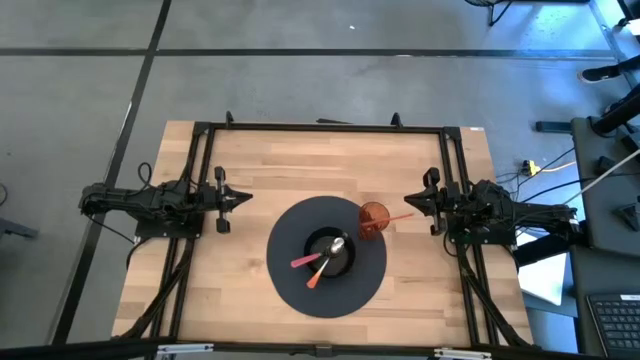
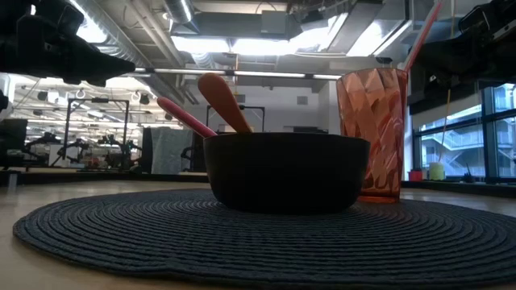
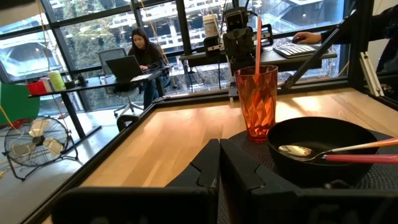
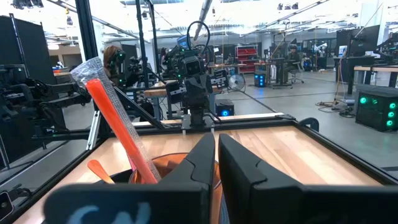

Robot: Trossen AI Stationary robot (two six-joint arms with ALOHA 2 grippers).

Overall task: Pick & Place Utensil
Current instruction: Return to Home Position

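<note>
Utensils: pink fork (image 1: 305, 261), orange spoon (image 1: 318, 274) in black bowl (image 2: 282, 173); likely light, stiff; grip protruding handles.
Pincers: left pincer (image 1: 243, 199), right pincer (image 1: 408, 203) closed, empty.

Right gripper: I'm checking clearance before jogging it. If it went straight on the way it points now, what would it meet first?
Probably the left gripper across the table, passing beside the straw and over the orange cup; both sit just ahead of the right gripper, though height is hard to judge.
</note>
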